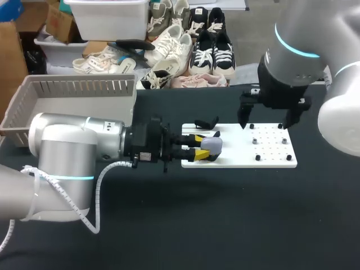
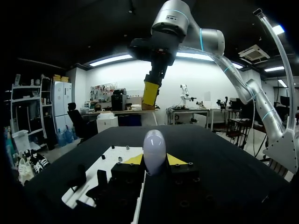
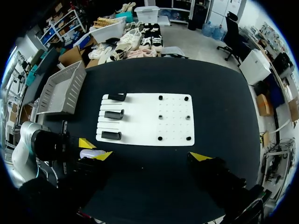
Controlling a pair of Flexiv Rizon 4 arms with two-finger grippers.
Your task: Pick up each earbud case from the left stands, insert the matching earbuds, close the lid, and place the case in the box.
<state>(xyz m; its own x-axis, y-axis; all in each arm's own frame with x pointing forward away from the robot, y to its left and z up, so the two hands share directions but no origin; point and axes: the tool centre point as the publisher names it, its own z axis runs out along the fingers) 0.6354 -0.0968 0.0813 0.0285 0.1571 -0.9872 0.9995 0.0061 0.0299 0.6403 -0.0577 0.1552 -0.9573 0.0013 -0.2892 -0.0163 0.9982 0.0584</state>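
A pale, rounded earbud case (image 1: 212,144) with its lid closed sits between the yellow tips of my left gripper (image 1: 199,146), which is shut on it. The case hangs just over the left end of the white board (image 1: 270,162). In the left wrist view the case (image 2: 154,148) stands upright between the fingers. Three black stands (image 3: 113,114) line the board's left side, and small dark pegs (image 3: 160,116) dot its right half. My right gripper (image 1: 266,124) hovers wide open above that right half, holding nothing.
A grey slatted box (image 1: 73,101) stands at the back left of the black table (image 1: 225,225). My left arm lies across the table's left side.
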